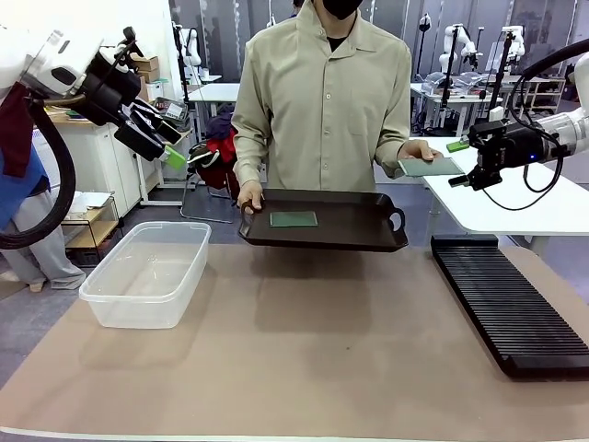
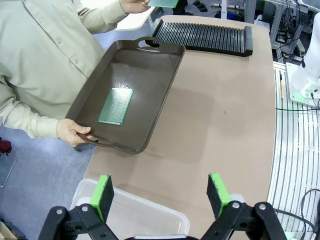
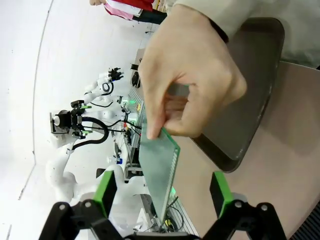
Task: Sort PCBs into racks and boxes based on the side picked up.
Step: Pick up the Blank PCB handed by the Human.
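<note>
A person at the far side holds a dark tray [image 1: 354, 235] [image 2: 145, 70] in one hand, with one green PCB [image 1: 294, 219] [image 2: 116, 106] lying flat on it. The other hand [image 1: 419, 149] [image 3: 190, 75] holds a second PCB [image 1: 431, 167] [image 3: 160, 167] out between the fingers of my right gripper [image 1: 457, 164] [image 3: 163, 194]. That gripper is open, its pads clear of the board. My left gripper [image 1: 175, 143] [image 2: 160, 195] hangs open and empty, high above the clear box [image 1: 147, 272] [image 2: 130, 210]. The long black rack [image 1: 511, 304] [image 2: 205, 35] lies on the table's right side.
The brown table mat [image 1: 313, 359] is bare between the box and the rack. A white table [image 1: 525, 207] stands behind the rack at the right. The tray is held above the table's far edge.
</note>
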